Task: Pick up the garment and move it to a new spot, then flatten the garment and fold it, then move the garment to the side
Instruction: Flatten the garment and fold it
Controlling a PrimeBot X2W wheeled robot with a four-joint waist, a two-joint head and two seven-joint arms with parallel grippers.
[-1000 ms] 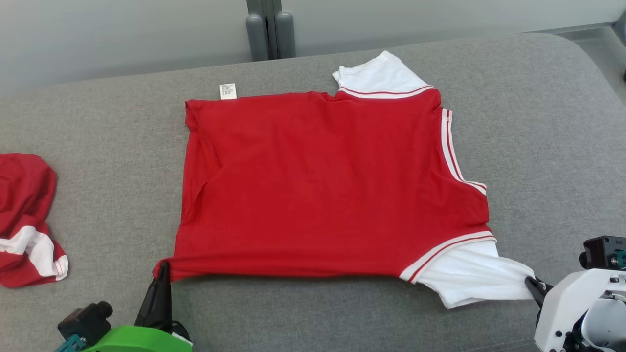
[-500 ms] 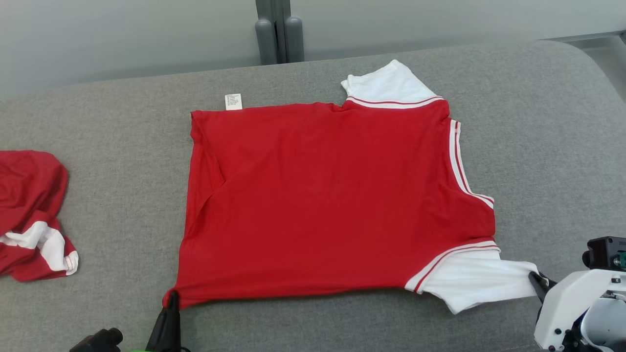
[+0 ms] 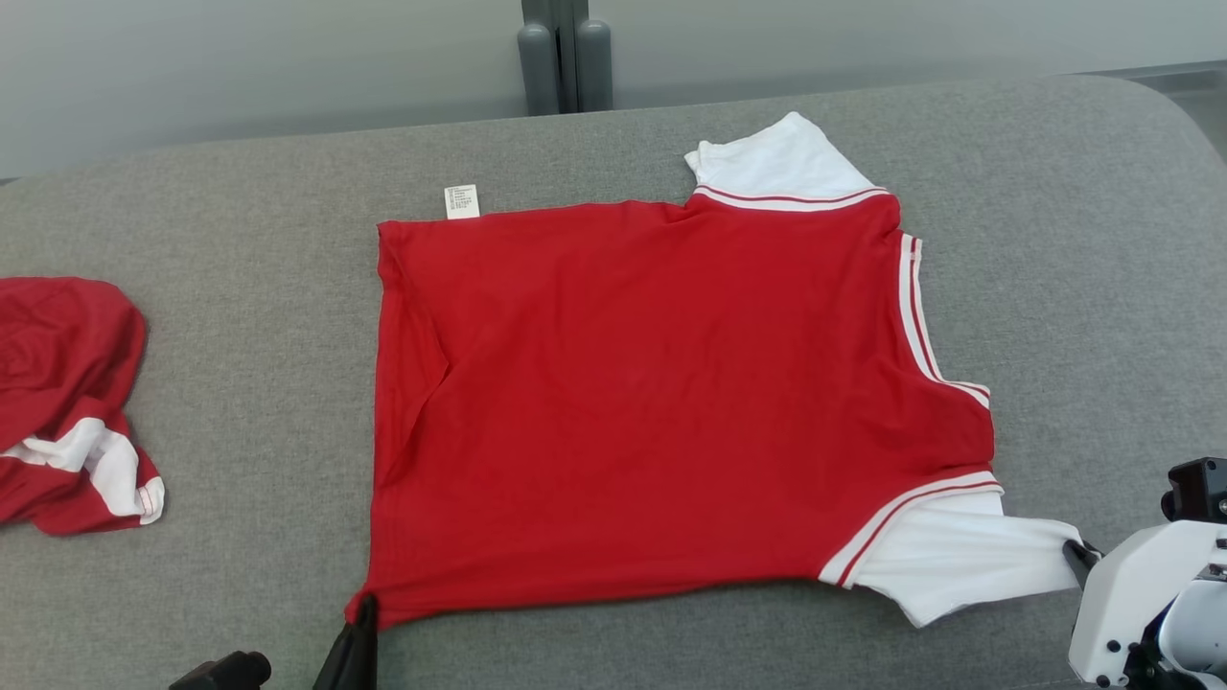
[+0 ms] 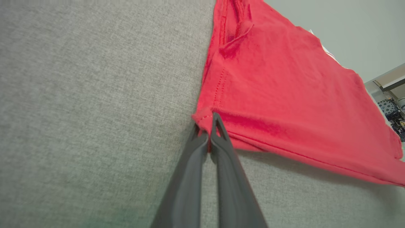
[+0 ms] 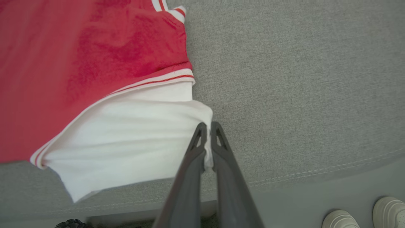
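The garment (image 3: 661,383) is a red shirt with white sleeves and striped trim, spread nearly flat on the grey cushioned surface (image 3: 1074,240). My left gripper (image 3: 362,613) is shut on the garment's near left hem corner (image 4: 205,118), which puckers between the dark fingers. At the near right, my right gripper (image 3: 1078,554) is shut on the edge of the white sleeve (image 5: 133,136), pulling it taut toward the right. The far white sleeve (image 3: 776,158) lies flat at the back. A small white label (image 3: 461,201) sticks out at the far left corner.
A second red and white garment (image 3: 67,402) lies crumpled at the left of the surface. Two grey posts (image 3: 566,53) stand behind the back edge. The front edge seam (image 5: 316,172) runs close under my right gripper, with a person's white shoes (image 5: 364,215) on the floor below.
The head camera has shifted, so the whole scene sits further right. Both grippers keep their hold on the garment, and the left one has drawn back toward the front edge with it.
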